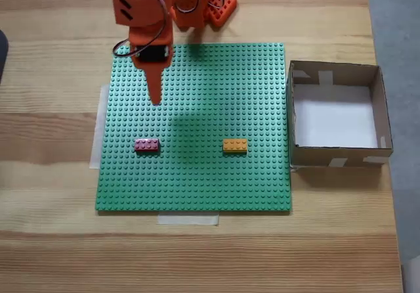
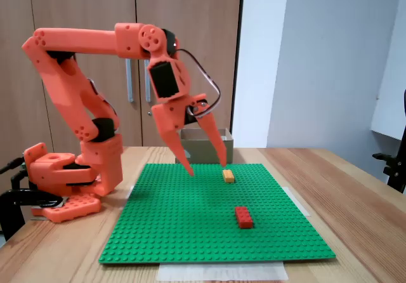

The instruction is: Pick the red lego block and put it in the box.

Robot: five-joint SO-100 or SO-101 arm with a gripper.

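The red lego block point(image 1: 146, 145) point(image 2: 243, 217) lies flat on the green studded baseplate point(image 1: 197, 188) point(image 2: 190, 226), apart from everything else. My orange gripper point(image 1: 156, 97) point(image 2: 207, 167) hangs above the plate with its two pointed fingers spread open and nothing between them. In the fixed view from above, its tip is a short way behind the red block. The box point(image 1: 335, 154) point(image 2: 199, 148), brown cardboard with a white floor, stands off the plate's right edge in that view. In the fixed view from the side it is partly hidden behind the fingers.
An orange-yellow brick point(image 1: 235, 146) point(image 2: 228, 176) sits on the plate between the red block and the box. The arm's base point(image 1: 213, 7) point(image 2: 63, 181) stands behind the plate. Tape strips point(image 1: 187, 219) hold the plate to the wooden table.
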